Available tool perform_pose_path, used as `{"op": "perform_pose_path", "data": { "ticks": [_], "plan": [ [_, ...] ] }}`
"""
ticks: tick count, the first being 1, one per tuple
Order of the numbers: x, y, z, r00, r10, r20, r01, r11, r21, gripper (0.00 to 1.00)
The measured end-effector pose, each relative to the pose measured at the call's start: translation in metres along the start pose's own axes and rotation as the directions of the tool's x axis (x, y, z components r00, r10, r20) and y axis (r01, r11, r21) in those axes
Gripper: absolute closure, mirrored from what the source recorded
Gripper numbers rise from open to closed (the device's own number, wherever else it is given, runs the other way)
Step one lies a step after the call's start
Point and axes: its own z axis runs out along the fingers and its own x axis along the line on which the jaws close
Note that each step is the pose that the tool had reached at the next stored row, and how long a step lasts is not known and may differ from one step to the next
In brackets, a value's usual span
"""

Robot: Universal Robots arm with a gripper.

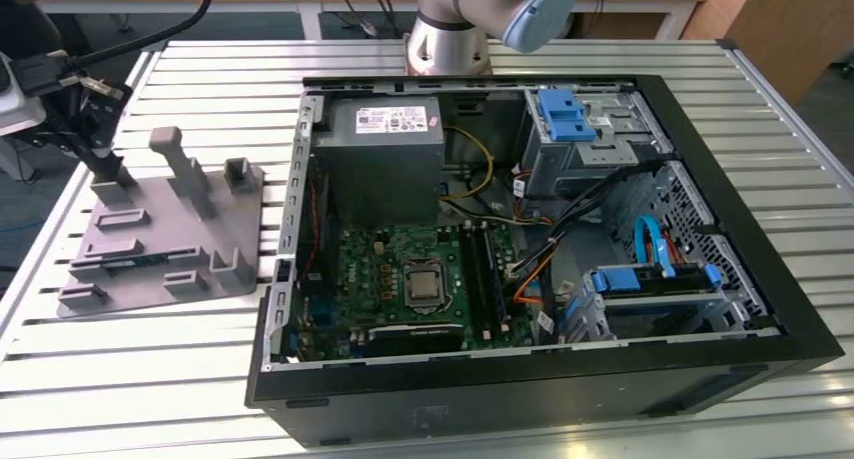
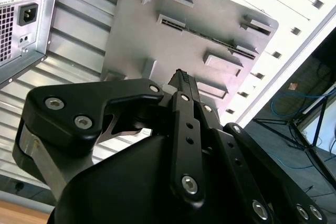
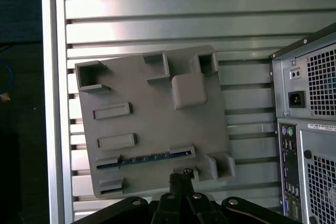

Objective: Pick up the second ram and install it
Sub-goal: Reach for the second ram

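Note:
The second ram point(image 3: 142, 159) is a thin dark blue-green stick standing on edge in a slot of the grey holder plate point(image 3: 152, 124). In the second wrist view the ram point(image 2: 207, 39) shows as a dark strip across the plate point(image 2: 142, 40). The exterior view has the ram point(image 1: 134, 263) low on the plate point(image 1: 174, 229), at that view's left of the computer case. My gripper point(image 3: 178, 178) hovers above the plate's edge, close to the ram and apart from it. Its fingers point(image 2: 181, 77) are shut together with nothing between them.
The open computer case point(image 1: 534, 379) lies on the slatted white table point(image 1: 160, 379), with the motherboard point(image 1: 400, 269) and its long black slots point(image 1: 483, 274) inside. The case's rear panel point(image 3: 310, 129) sits beside the plate. Upright grey posts point(image 1: 174, 154) rise from the plate. The table edge point(image 3: 52, 103) borders it.

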Motion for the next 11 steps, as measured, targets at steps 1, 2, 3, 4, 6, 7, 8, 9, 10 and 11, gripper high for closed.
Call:
{"op": "perform_pose_path", "data": {
  "ticks": [1, 2, 3, 4, 6, 7, 8, 9, 10, 11],
  "plan": [
    [0.0000, -0.0002, 0.0006, 1.0000, 0.000, 0.0000, 0.000, 1.0000, 0.0000, 0.90],
    [0.0000, -0.0004, 0.0013, 1.0000, 0.000, 0.0000, 0.000, 1.0000, 0.0000, 0.90],
    [0.0000, -0.0005, 0.0019, 1.0000, 0.000, 0.0000, 0.000, 1.0000, 0.0000, 0.90],
    [0.0000, -0.0007, 0.0026, 1.0000, 0.000, 0.0000, 0.000, 1.0000, 0.0000, 0.90],
    [0.0001, -0.0010, 0.0037, 1.0000, 0.000, 0.0000, 0.000, 1.0000, 0.0000, 0.90],
    [0.0001, -0.0011, 0.0043, 1.0000, 0.000, 0.0000, 0.000, 1.0000, 0.0000, 0.90],
    [0.0001, -0.0013, 0.0049, 1.0000, 0.000, 0.0000, 0.000, 1.0000, 0.0000, 0.90],
    [0.0001, -0.0014, 0.0055, 1.0000, 0.000, -0.0001, 0.000, 1.0000, 0.0000, 0.90],
    [0.0001, -0.0015, 0.0062, 1.0000, 0.000, 0.0000, 0.000, 1.0000, 0.0001, 0.90],
    [0.0001, -0.0016, 0.0068, 1.0000, 0.000, -0.0001, 0.000, 1.0000, 0.0001, 0.90]
  ]
}}
